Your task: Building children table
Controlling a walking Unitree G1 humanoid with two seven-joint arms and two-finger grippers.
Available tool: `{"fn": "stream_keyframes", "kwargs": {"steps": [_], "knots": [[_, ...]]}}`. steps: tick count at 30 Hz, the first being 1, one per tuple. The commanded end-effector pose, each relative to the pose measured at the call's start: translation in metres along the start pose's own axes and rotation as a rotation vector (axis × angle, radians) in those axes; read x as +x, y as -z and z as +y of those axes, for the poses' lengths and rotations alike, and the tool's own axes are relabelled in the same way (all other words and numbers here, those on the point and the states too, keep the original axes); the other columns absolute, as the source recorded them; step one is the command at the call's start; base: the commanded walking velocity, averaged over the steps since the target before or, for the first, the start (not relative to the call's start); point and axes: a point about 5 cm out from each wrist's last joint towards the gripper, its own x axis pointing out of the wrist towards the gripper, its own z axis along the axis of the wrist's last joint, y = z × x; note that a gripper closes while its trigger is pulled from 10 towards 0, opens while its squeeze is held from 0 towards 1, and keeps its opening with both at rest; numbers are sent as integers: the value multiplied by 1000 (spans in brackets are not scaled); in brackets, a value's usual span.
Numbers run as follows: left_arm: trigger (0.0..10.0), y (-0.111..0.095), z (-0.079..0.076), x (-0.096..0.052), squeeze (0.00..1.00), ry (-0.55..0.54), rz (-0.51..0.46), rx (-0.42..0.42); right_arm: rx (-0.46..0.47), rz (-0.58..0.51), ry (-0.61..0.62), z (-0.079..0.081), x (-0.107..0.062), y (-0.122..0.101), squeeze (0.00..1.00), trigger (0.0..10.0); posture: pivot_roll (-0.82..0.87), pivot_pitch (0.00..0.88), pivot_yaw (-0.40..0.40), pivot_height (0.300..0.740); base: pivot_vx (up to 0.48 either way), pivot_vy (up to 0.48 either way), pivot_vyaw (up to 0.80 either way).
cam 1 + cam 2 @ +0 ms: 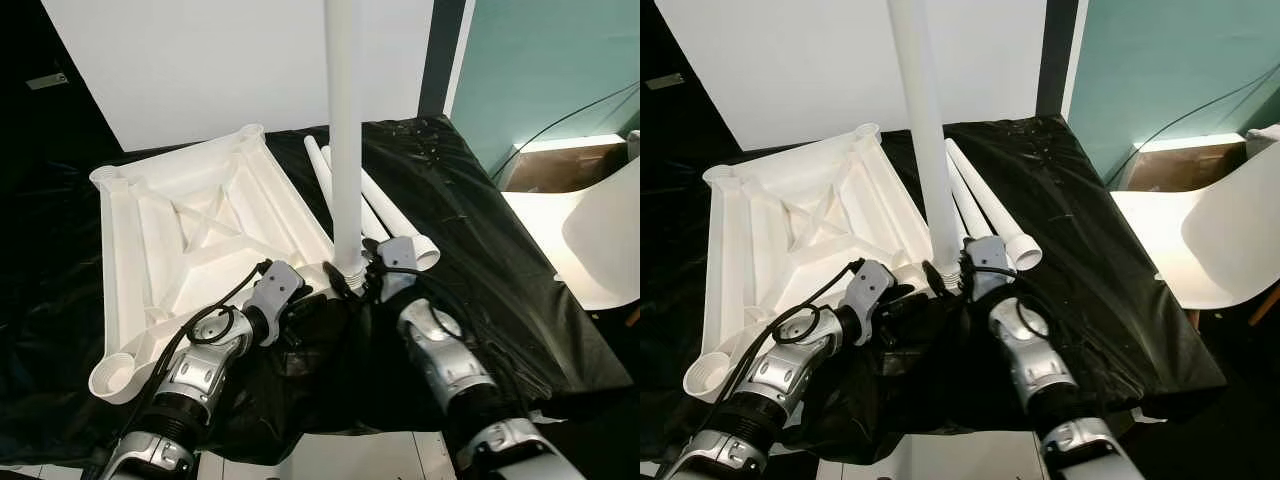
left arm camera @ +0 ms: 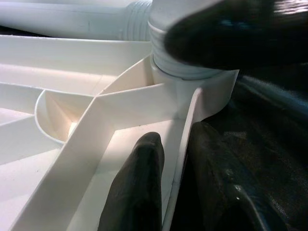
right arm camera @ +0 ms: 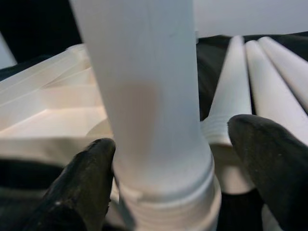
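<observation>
Leg upright in the tabletop's near corner socket

We see the white tabletop [image 1: 190,260] lying underside up on the black-covered counter [image 1: 480,250], with the upright leg [image 1: 344,130] in its near corner socket. Our right gripper [image 3: 168,159] has its jaws spread around that leg; our left gripper [image 2: 173,183] pinches the tabletop's rim (spare legs [image 1: 985,205] lie beside).
</observation>
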Motion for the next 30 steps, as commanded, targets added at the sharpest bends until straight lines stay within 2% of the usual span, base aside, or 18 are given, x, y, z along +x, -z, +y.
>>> {"fn": "stream_keyframes", "kwargs": {"steps": [1, 4, 7, 13, 14, 16, 17, 30], "knots": [[10000, 21, -12, 1, 0, 66, 93, -29, 2, -16, -54, 2, 3, -5, 0, 10000, -43, 0, 55, 740, 0, 0, 0], [10000, 21, -12, 2, 0, 69, 94, -27, -52, -10, -129, -9, 2, -10, 0, 10000, -46, 0, 57, 740, 0, 0, 0], [10000, 21, -12, 3, 0, 70, 95, -25, -54, -6, -169, -18, 4, -14, 0, 10000, -45, 0, 56, 740, 0, 0, 0], [10000, 21, -12, 2, 0, 69, 96, -21, -91, -7, -225, -27, 8, -23, 0, 10000, -40, 0, 56, 740, 0, 0, 0], [10000, 21, -11, 2, 0, 68, 96, -21, -97, 1, -246, -27, 9, -23, 0, 6902, -39, 0, 56, 740, 0, 0, 0], [10000, 21, -11, 2, 0, 67, 96, -20, -100, 5, -260, -26, 9, -23, 0, 6902, -39, 0, 56, 740, 0, 0, 0], [10000, 21, -11, 1, 0, 66, 96, -20, -101, 18, -290, -26, 10, -22, 0, 0, -38, 0, 55, 740, 0, 0, 0], [10000, 21, -11, 2, 0, 66, 93, -18, -109, 56, -305, -34, 8, -18, 0, 0, -42, 0, 57, 740, 0, 0, 0]]}}
